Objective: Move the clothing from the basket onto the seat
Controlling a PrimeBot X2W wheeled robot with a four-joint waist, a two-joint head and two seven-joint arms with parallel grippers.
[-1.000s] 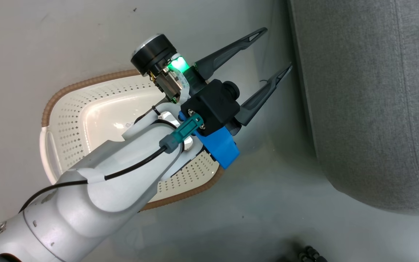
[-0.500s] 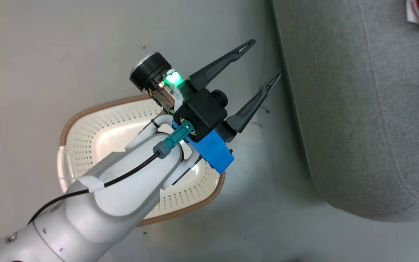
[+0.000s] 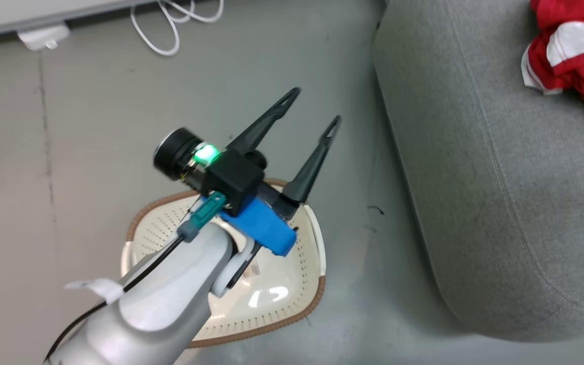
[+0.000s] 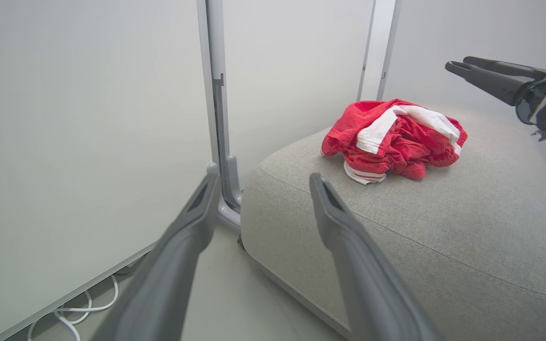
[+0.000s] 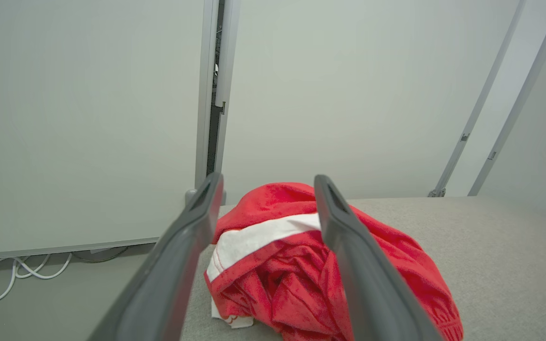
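Clothing (image 3: 573,56) lies bunched on the seat (image 3: 474,213), well apart from the left gripper (image 3: 316,105), which hangs spread and empty over the basket (image 3: 315,243) rim. The right gripper (image 5: 268,178), likewise spread and empty, hovers near the red heap.

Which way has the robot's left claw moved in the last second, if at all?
Yes: the left gripper has drawn back from the sofa seat. It reached the seat's edge before; now floor shows between them. The camera shifted too.

Head camera high, wrist cameras low.
Head looks down at floor (image 3: 94,126); both wrists share the clothing (image 4: 410,147), right nearer.
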